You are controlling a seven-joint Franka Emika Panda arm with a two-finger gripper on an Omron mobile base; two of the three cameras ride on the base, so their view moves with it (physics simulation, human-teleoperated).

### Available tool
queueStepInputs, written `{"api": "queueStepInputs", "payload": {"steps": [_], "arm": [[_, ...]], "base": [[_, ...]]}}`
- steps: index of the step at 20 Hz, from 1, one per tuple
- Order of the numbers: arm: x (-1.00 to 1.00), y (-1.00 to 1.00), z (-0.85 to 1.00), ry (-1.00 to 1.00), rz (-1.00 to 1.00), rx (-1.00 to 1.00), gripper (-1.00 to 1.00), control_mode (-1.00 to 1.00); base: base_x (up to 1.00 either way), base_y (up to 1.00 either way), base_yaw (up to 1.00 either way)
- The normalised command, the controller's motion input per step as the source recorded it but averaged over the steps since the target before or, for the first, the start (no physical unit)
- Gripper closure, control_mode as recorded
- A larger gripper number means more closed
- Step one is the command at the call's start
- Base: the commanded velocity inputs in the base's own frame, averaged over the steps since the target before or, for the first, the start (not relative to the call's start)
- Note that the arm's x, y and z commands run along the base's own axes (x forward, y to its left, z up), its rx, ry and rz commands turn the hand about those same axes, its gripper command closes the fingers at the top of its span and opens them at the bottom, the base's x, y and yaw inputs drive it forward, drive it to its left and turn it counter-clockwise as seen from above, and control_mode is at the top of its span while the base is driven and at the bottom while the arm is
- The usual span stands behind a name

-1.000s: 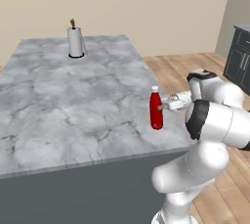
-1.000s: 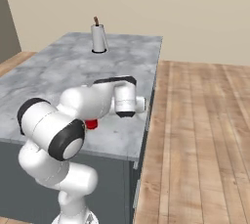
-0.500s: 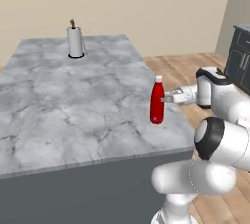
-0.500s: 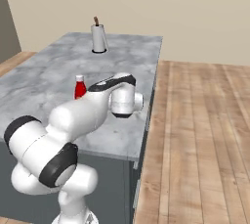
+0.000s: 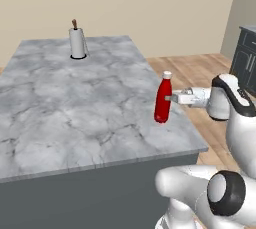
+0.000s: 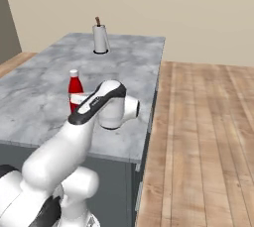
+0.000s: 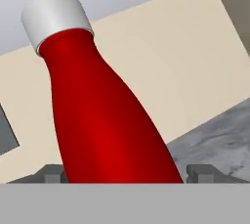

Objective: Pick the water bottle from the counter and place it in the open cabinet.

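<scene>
The red water bottle [image 5: 162, 100] with its white cap stands upright just above the right edge of the marble counter [image 5: 75, 103]. My gripper [image 5: 169, 98] reaches in from the right and is shut on the bottle's middle. From the right base view the water bottle [image 6: 75, 88] pokes up behind my forearm, over the counter [image 6: 129, 67]. In the hand view the water bottle [image 7: 102, 120] leans across the picture, held between both fingertips [image 7: 51, 173] of the gripper [image 7: 127, 171]. The open cabinet is out of view.
A white paper-towel roll [image 5: 77, 43] on a holder stands at the counter's far end, also the paper-towel roll [image 6: 100, 37]. Dark base cabinets [image 5: 245, 58] sit far right. Wooden floor [image 6: 208, 137] spreads to the right of the island.
The bottle, held in my gripper, has risen a little and drifted right toward the counter's edge. My arm has swung and folded back with it.
</scene>
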Motion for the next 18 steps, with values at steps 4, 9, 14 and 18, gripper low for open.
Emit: {"api": "queueStepInputs", "payload": {"steps": [4, 9, 14, 18], "arm": [[-0.49, 0.11, 0.19, -0.03, -0.47, 0.03, 1.0, -1.0], [-0.35, 0.09, 0.07, -0.01, -0.52, -0.02, 1.0, -1.0], [-0.25, 0.06, 0.22, -0.02, -0.24, -0.03, 1.0, -1.0], [-0.22, 0.01, 0.27, 0.0, -0.06, -0.13, 1.0, -1.0]], "base": [[0.0, 0.0, 0.0], [0.0, 0.0, 0.0], [0.0, 0.0, 0.0], [0.0, 0.0, 0.0]]}}
